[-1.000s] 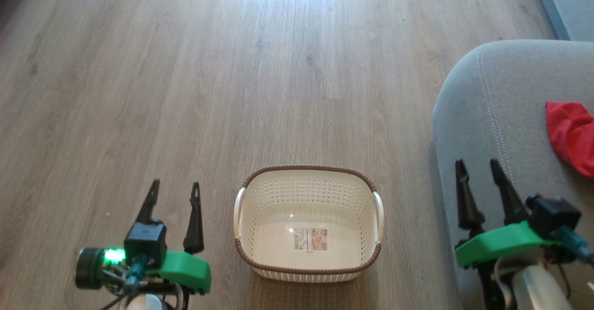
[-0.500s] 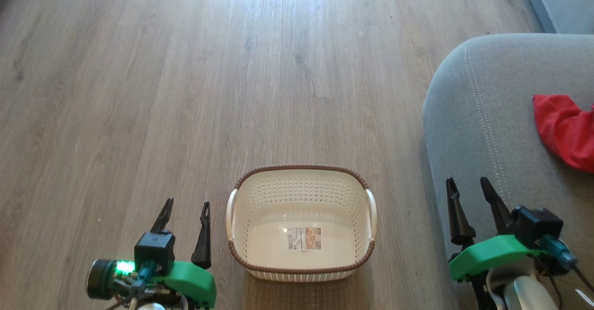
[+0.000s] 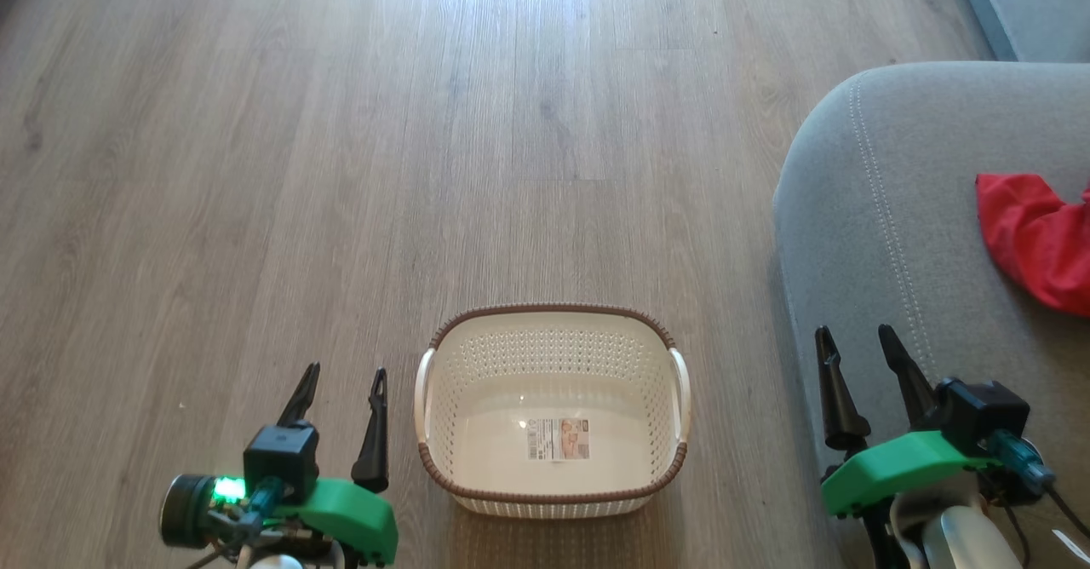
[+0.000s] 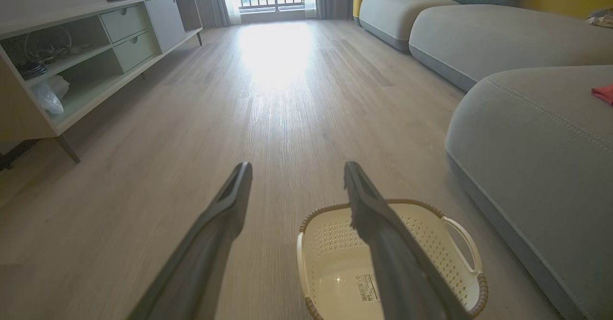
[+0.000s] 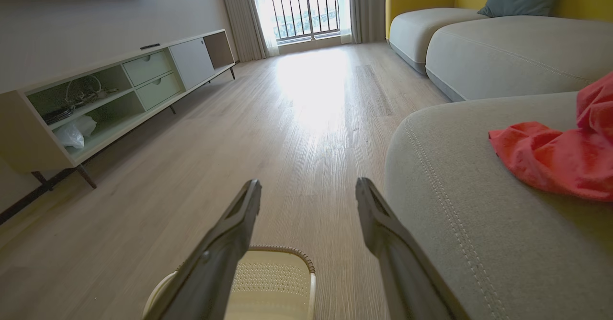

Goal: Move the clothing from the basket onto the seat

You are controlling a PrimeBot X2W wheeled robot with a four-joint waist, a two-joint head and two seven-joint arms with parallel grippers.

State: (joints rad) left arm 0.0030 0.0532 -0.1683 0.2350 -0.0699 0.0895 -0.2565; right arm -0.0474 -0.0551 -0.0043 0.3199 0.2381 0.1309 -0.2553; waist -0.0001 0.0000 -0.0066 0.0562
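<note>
Head view: the basket (image 3: 553, 349) sits on the wood floor (image 3: 341, 169) at bottom centre of the frame, and you can see straight down to the paper label (image 3: 558, 438) on its inside bottom. The clothing (image 3: 1035, 241) is up on the seat (image 3: 886, 211), a crumpled red heap at the right edge of the frame, partly cut off by the border and well apart from the basket.

The left gripper (image 3: 346, 370) is at lower left, just beside the basket's left handle. Its two dark fingers are spread with just air between them. The right gripper (image 3: 853, 330) is at lower right, over the near corner of the seat, and its fingers are spread the same way, not touching any fabric.

In the right wrist view the red fabric lies on the grey cushion at the right side of the frame, inside the pale stitched seam, and the basket rim peeks in at the bottom. In the left wrist view the basket is at lower right, partly behind one finger, with a low cabinet (image 4: 96, 47) at upper left.
</note>
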